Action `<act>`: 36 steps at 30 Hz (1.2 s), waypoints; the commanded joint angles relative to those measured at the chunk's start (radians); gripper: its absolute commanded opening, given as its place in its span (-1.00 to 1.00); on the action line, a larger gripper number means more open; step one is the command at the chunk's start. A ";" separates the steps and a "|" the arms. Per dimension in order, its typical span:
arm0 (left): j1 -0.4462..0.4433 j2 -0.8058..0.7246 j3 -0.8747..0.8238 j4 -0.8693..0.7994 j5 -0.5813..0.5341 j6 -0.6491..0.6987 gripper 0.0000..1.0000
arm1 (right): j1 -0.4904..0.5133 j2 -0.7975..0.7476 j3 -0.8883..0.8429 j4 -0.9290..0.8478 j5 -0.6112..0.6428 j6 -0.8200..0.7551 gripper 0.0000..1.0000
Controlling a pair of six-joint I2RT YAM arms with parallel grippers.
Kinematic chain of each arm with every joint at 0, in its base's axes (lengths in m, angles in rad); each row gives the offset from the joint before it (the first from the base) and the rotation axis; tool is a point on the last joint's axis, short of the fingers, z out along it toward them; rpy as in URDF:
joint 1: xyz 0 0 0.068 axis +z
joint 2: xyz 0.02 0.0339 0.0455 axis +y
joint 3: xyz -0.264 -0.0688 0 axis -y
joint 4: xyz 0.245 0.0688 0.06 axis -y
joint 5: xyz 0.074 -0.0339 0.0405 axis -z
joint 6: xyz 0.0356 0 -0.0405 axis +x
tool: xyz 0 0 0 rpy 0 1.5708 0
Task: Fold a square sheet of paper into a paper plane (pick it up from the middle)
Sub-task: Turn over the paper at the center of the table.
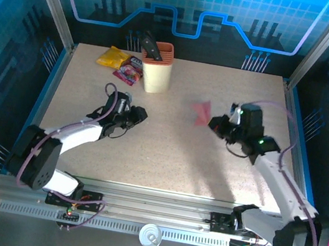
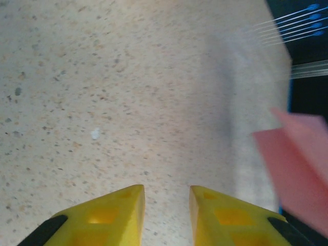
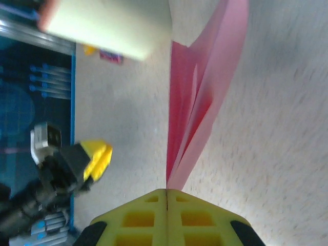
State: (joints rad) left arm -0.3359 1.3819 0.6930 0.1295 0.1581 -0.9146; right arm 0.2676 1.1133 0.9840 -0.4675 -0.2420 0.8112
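The square sheet of paper is pink-red and loosely bunched, not yet folded into a paper plane. My right gripper (image 3: pixel 167 192) is shut on its near end, and the paper points away from the jaws over the table. From above, the paper sticks out to the left of my right gripper (image 1: pixel 213 122), right of the table's middle. My left gripper (image 1: pixel 142 114) hovers at centre left, well apart from the paper. Its yellow fingers (image 2: pixel 123 205) stand open over bare table, with nothing between them. The pink paper (image 2: pixel 297 169) shows at the right edge of the left wrist view.
A cream and orange holder (image 1: pixel 157 66) with a black tool in it stands at the back. A yellow packet (image 1: pixel 113 58) and a glossy purple-pink packet (image 1: pixel 129 70) lie to its left. Metal rails edge the speckled table (image 1: pixel 171 156).
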 commanded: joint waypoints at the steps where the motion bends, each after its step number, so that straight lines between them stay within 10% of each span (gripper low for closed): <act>1: 0.002 -0.069 -0.053 -0.101 -0.011 -0.001 -0.36 | -0.007 0.007 0.161 -0.437 0.297 -0.264 -1.00; 16: 0.031 -0.279 -0.146 -0.235 -0.045 0.046 -0.25 | 0.426 0.276 0.284 -0.749 1.012 -0.275 -1.00; 29: 0.060 -0.361 -0.155 -0.319 -0.023 0.075 -0.23 | 0.820 0.821 0.431 -0.678 0.910 -0.066 -1.00; 36: 0.093 -0.368 -0.128 -0.375 0.012 0.104 -0.22 | 0.790 0.816 0.503 -0.498 0.658 -0.143 -0.24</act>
State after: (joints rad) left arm -0.2558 1.0317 0.5545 -0.1879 0.1364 -0.8520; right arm 1.0973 2.0026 1.4700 -1.0363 0.5396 0.6773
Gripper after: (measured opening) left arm 0.388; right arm 0.365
